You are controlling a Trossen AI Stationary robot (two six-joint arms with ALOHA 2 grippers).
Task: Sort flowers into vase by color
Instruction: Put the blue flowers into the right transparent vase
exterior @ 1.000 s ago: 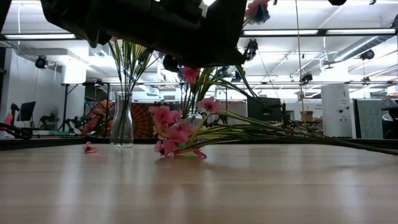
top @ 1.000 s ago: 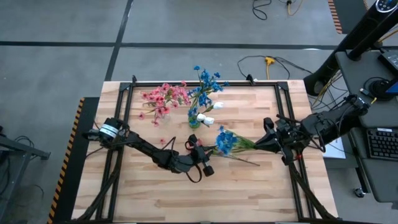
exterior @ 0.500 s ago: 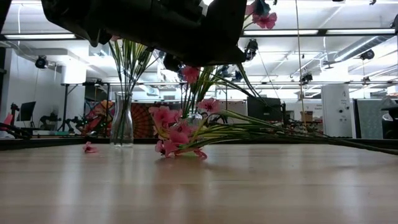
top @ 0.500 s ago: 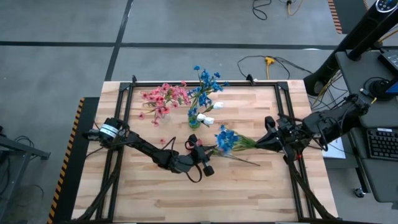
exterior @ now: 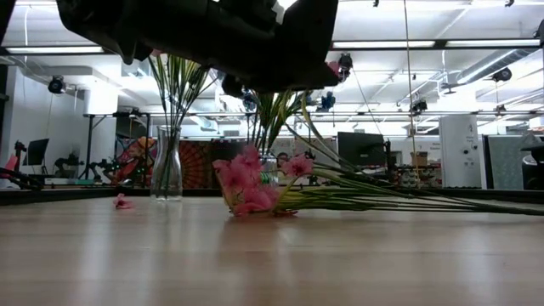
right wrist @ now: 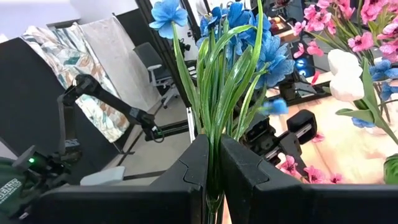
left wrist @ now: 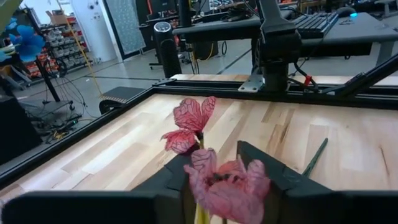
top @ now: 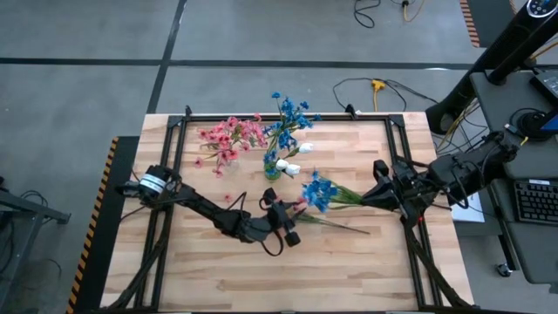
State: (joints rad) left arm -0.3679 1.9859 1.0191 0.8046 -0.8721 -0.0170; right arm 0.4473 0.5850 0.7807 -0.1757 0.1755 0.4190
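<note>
Seen from above, the table (top: 218,270) is offering its widest free room across the whole 6 o'clock half, where bare wood is lying open from side to side. The 12 o'clock side is crowding up: a vase of pink flowers (top: 228,135) is standing at about 11 o'clock, and a second vase with blue and white flowers (top: 283,131) is standing just beside it, leaving only a narrow lane between them. At the centre, the left gripper (top: 281,220) is stretching in from 9 o'clock, and a pink sprig (left wrist: 214,177) is lying between its fingers. The right gripper (top: 384,194), clamped on a blue sprig (top: 318,194), is barring the 3 o'clock approach.
</note>
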